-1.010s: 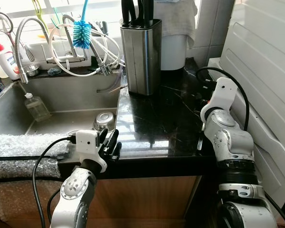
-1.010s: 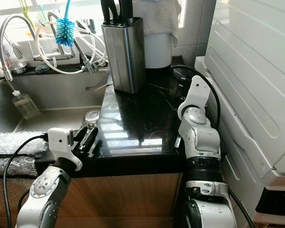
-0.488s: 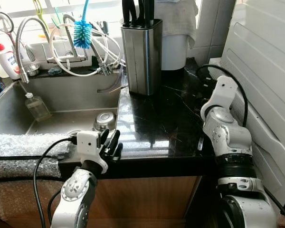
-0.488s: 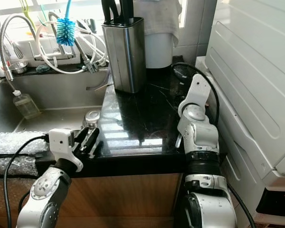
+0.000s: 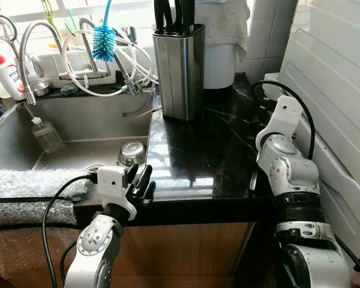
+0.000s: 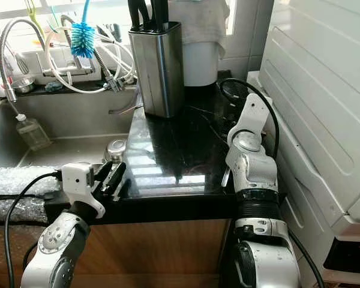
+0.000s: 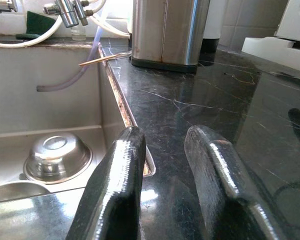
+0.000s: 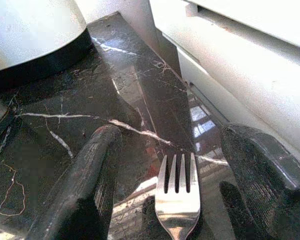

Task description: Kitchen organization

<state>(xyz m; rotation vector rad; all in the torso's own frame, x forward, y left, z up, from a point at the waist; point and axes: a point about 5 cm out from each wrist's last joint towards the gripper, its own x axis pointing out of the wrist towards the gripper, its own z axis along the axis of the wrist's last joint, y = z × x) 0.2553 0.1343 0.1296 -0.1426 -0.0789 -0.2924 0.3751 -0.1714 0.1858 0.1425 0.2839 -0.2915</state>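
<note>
Here, shiny fork, tines seemingly unbent

Both grippers' fingers apart.

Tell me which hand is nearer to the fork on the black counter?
The right hand. Its open fingers sit on either side of the fork by the white appliance. The left hand is at the counter's front edge beside the sink, far from it.
</note>
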